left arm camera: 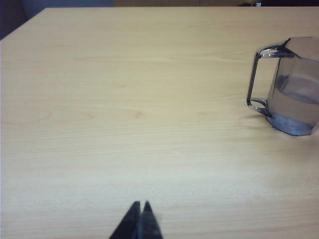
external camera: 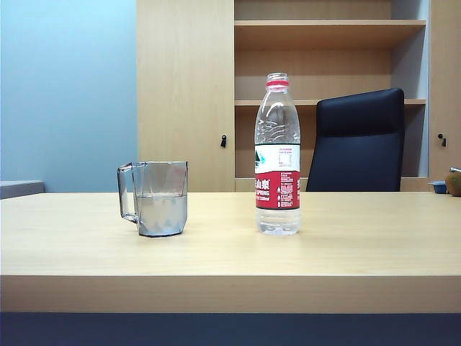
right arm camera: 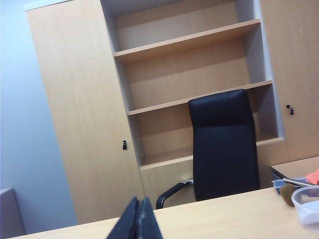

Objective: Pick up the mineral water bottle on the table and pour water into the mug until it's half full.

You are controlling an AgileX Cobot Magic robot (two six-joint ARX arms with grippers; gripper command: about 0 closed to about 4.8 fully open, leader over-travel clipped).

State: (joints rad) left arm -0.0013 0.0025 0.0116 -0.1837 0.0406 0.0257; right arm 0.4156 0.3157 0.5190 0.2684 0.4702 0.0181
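The mineral water bottle [external camera: 277, 155] stands upright and capless on the table [external camera: 230, 259], right of centre, with a little water at its bottom. Left of it sits the mug [external camera: 154, 197], handle to the left, about half filled with water [external camera: 161, 213]. The left wrist view shows the mug [left arm camera: 294, 84] on bare wood, well away from my left gripper [left arm camera: 141, 203], which is shut and holds nothing. My right gripper [right arm camera: 140, 200] is shut and empty too, tilted up toward the chair and shelves. Neither gripper appears in the exterior view. The bottle is outside both wrist views.
A black office chair [external camera: 356, 140] stands behind the table before wooden shelves [external camera: 328, 32]. Small items [external camera: 450, 184] lie at the table's far right edge; the right wrist view shows a clear plastic container [right arm camera: 306, 206] and a brown object [right arm camera: 287, 193] there.
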